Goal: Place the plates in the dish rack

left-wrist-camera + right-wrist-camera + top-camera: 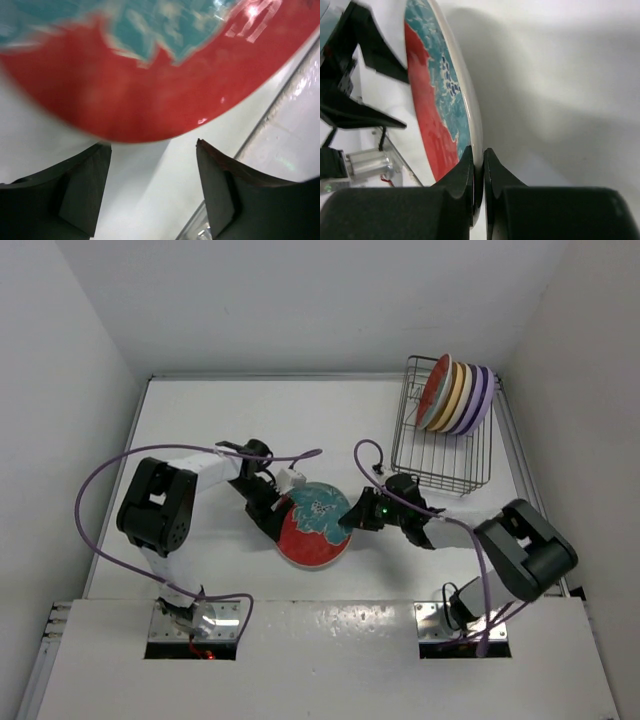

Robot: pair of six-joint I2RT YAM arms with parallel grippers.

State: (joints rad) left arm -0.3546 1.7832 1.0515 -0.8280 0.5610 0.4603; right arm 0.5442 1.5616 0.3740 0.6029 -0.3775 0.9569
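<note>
Within the right gripper (478, 152); plate (435, 115) rim.

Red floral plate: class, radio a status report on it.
Right gripper shut on red floral plate, at rim. Left gripper open beside it. Five plates stand at far end of dish rack.

Near half of the dish rack (440, 468) stands free — upright plates (455, 395) fill its far end.

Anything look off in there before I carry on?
Nothing spilled or broken. The right gripper pinches the rim of the red plate; the left gripper is open at its other edge. The five racked plates lean bunched together at the far end of the rack, untidy but not wrong.
</note>
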